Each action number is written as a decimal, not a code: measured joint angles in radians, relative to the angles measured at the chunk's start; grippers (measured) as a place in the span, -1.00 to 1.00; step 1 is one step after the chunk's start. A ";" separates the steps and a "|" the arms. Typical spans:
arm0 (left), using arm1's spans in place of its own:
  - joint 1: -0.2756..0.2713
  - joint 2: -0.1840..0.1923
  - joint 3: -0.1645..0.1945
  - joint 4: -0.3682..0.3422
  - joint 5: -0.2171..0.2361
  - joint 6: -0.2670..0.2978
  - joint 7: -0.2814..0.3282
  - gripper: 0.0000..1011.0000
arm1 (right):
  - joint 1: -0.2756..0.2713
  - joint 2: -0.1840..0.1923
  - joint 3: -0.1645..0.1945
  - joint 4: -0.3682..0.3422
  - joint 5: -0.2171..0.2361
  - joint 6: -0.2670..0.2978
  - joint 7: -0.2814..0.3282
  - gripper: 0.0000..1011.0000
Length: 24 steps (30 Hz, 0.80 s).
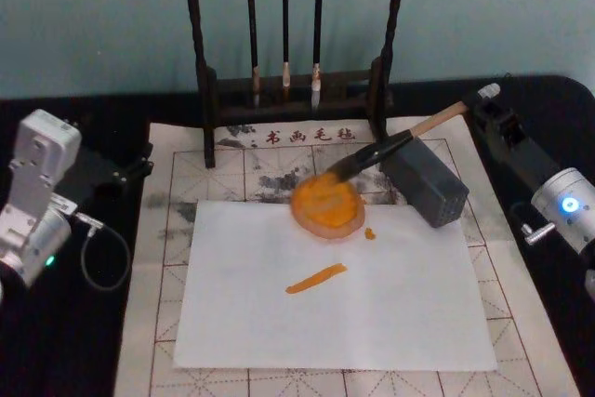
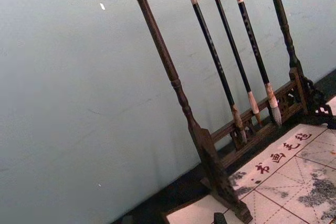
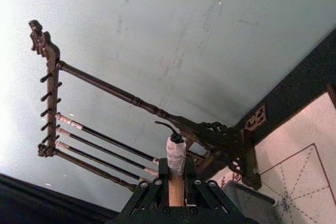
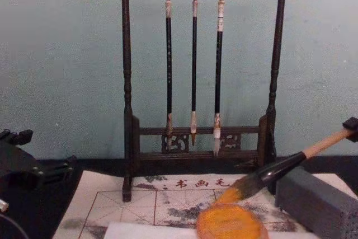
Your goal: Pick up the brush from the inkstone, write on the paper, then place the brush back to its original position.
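The brush (image 1: pixel 390 148) has a tan handle, black ferrule and dark tuft. It slants down from the back right, and its orange-stained tip touches the round orange dish (image 1: pixel 327 204). My right gripper (image 1: pixel 483 104) is shut on the handle's upper end, and the wrist view shows the handle (image 3: pixel 176 190) clamped between the fingers. In the chest view the handle (image 4: pixel 327 141) passes just above the dark grey inkstone block (image 4: pixel 319 202). The white paper (image 1: pixel 335 290) carries one short orange stroke (image 1: pixel 316 278). At the table's left edge sits my left gripper (image 1: pixel 112 177), parked.
A dark wooden rack (image 1: pixel 296 90) with three thin hanging brushes (image 4: pixel 194 65) stands at the back, close behind the dish. A beige felt mat (image 1: pixel 163 230) with red grid lines lies under the paper. A small orange blob (image 1: pixel 369 232) marks the paper's top edge.
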<state>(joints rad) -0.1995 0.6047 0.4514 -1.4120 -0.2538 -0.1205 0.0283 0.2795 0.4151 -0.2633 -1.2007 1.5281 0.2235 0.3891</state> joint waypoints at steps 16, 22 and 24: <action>0.000 0.000 0.000 0.000 0.000 0.000 0.000 0.98 | -0.019 0.039 -0.041 -0.050 0.015 -0.014 0.033 -0.61; 0.000 0.000 0.000 0.000 0.000 0.000 0.000 0.98 | -0.036 0.056 -0.056 -0.079 0.024 -0.021 0.041 -0.61; 0.000 0.000 0.000 0.000 0.000 0.000 0.000 0.98 | -0.043 0.063 -0.061 -0.090 0.027 -0.022 0.043 -0.61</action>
<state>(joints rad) -0.1995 0.6047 0.4514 -1.4120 -0.2539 -0.1205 0.0283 0.2367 0.4778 -0.3245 -1.2909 1.5553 0.2011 0.4320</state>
